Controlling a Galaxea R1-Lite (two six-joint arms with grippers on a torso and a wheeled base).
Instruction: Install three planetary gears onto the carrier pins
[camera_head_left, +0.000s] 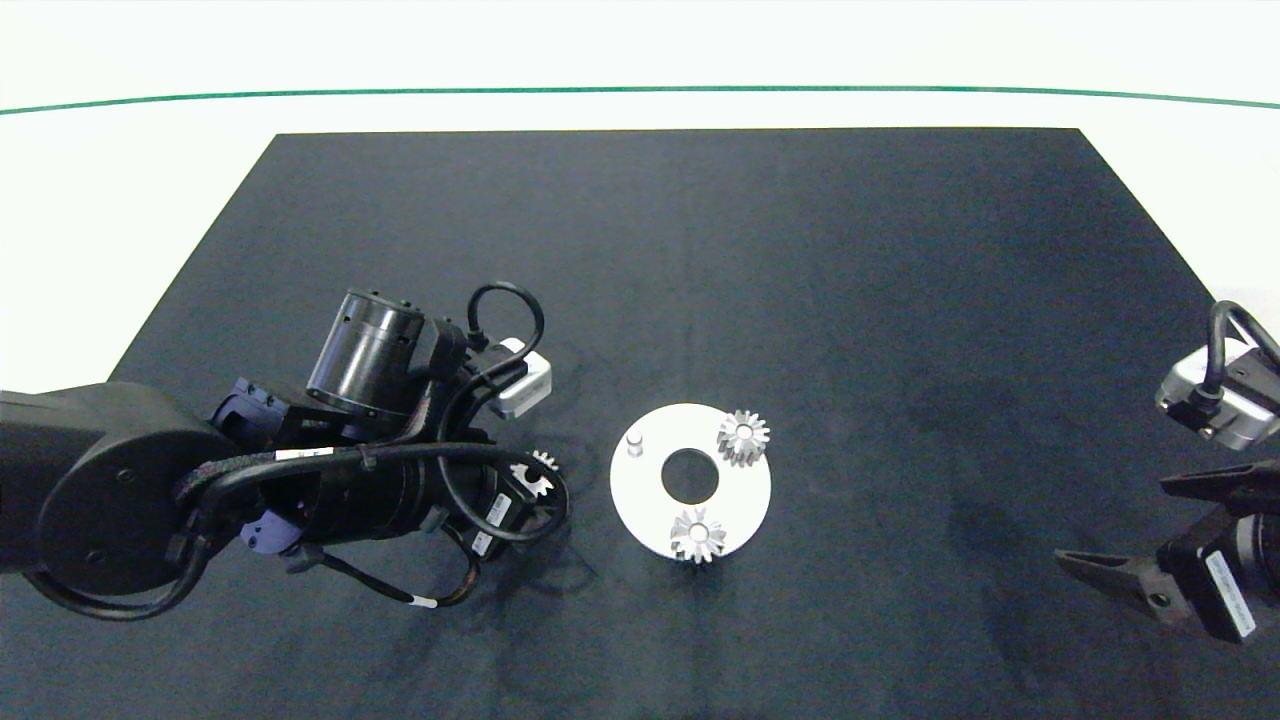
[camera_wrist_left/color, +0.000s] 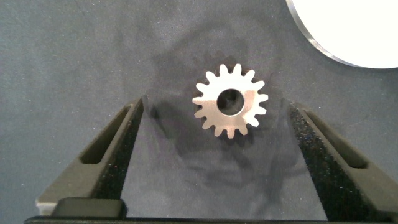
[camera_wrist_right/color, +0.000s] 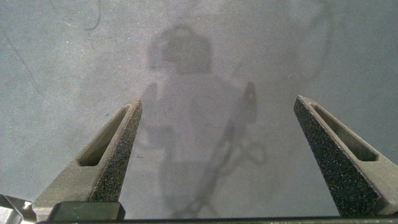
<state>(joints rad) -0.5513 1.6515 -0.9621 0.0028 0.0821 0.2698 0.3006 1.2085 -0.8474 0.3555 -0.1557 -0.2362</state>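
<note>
Your left gripper (camera_wrist_left/color: 214, 158) is spread wide over the dark mat (camera_head_left: 700, 250), a loose gear (camera_wrist_left/color: 230, 101) lying flat between its fingers (camera_wrist_left/color: 109, 155), touching neither. That gear is silvery and toothed, its round hole facing straight up. From it, the white disc (camera_head_left: 650, 510) sits just beside at three o'clock. On the disc, two gears (camera_head_left: 743, 437) sit at about one and six o'clock, and one bare peg (camera_head_left: 634, 443) stands upright at ten o'clock. Your right gripper (camera_wrist_right/color: 230, 158) hangs open over bare mat, well off to the right.
</note>
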